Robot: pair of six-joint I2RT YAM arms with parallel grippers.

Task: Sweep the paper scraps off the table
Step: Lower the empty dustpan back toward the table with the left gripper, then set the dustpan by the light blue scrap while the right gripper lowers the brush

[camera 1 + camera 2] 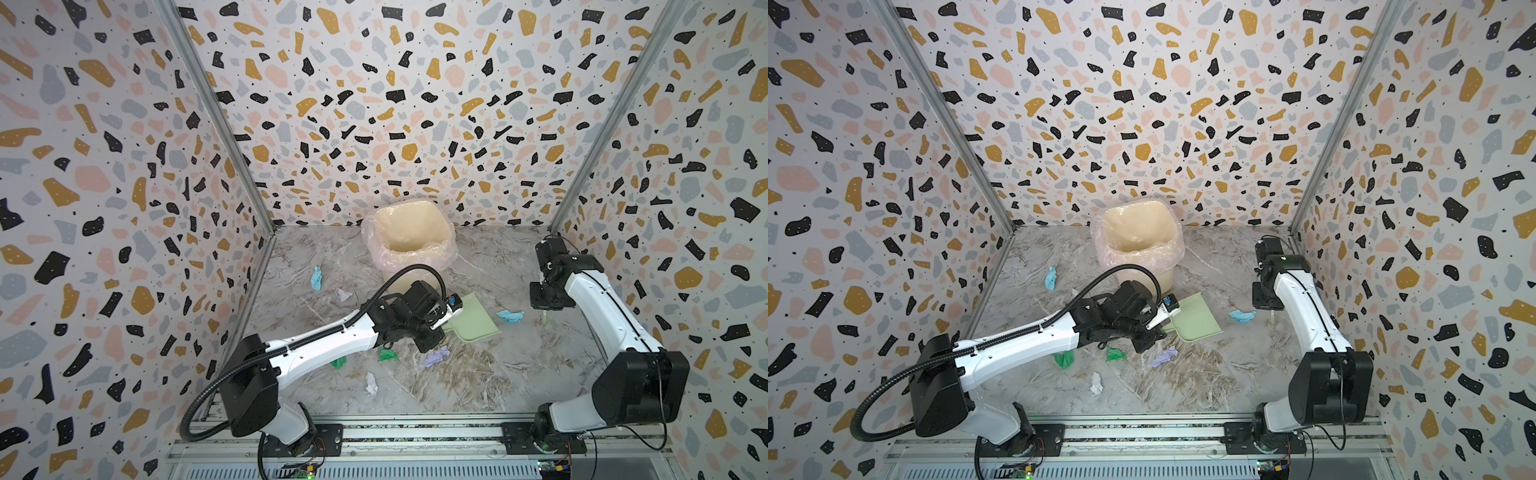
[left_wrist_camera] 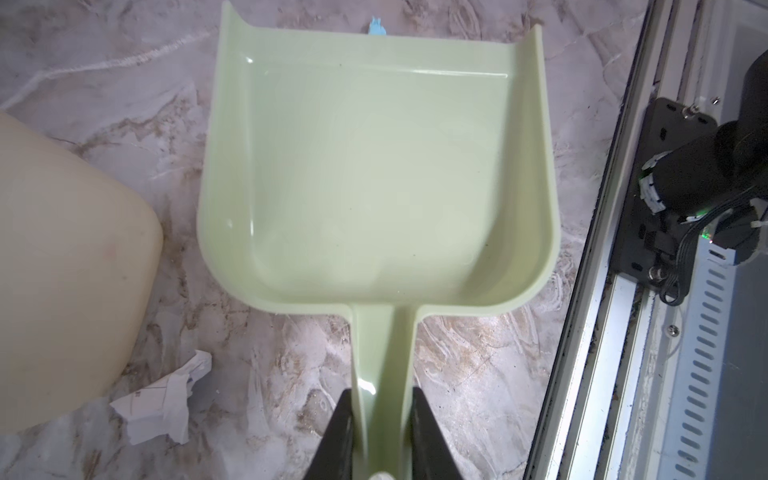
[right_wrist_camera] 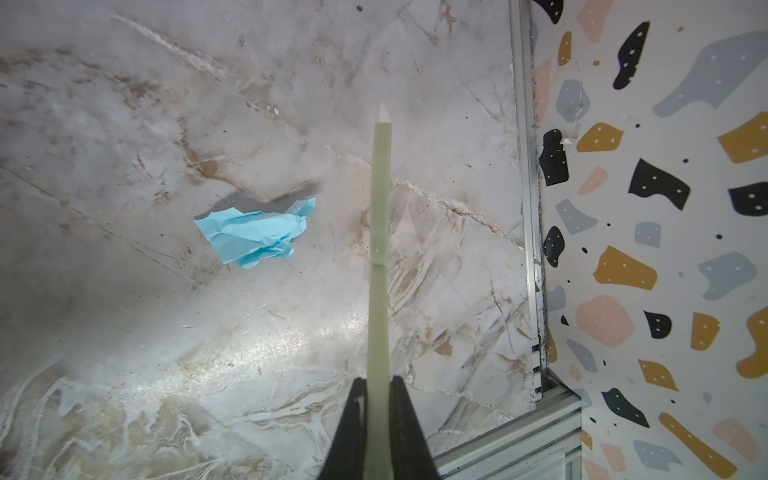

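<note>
1. Nearest the front edge of the bench (image 1: pixel 478 386), a crumpled white scrap (image 1: pixel 371 383) lay alone on the grey-white marbled surface.
2. Just behind it ran a loose row. The first green scrap (image 1: pixel 338 362) was partly tucked under the left arm (image 1: pixel 316 353). Next came the second green scrap (image 1: pixel 387 354), folded to a point, and then a rumpled lilac scrap (image 1: pixel 435 357).
3. Beyond that row, the left claw (image 2: pixel 381 395) was clenched on the handle of the pale green dustpan (image 2: pixel 374 174). The pan's open lip faced the right side of the bench in both top views.
4. Off that lip lay a light blue scrap (image 3: pixel 253 232), creased and wadded and casting a small shadow on the bench. It sat between the dustpan and the brush (image 3: pixel 380 249), apart from both.
5. The right claw (image 3: pixel 379 384) was clamped on the slim pale green brush. The brush showed edge-on in the right wrist view, with white bristles at its far tip.
6. In the left wrist view, a printed white scrap (image 2: pixel 166 399) with thin ruled lines lay just beside the base of the bin (image 2: pixel 62 257).
7. Farther back on the left, a pale lilac scrap (image 1: pixel 343 294) sat near the left arm's cable.
8. Behind it lay a second light blue scrap (image 1: pixel 316 277), long and twisted, to the left of the bin.
9. The cream bin, lined with a pinkish clear bag, stood farthest back against the speckled back wall (image 1: pixel 415 124).
</note>
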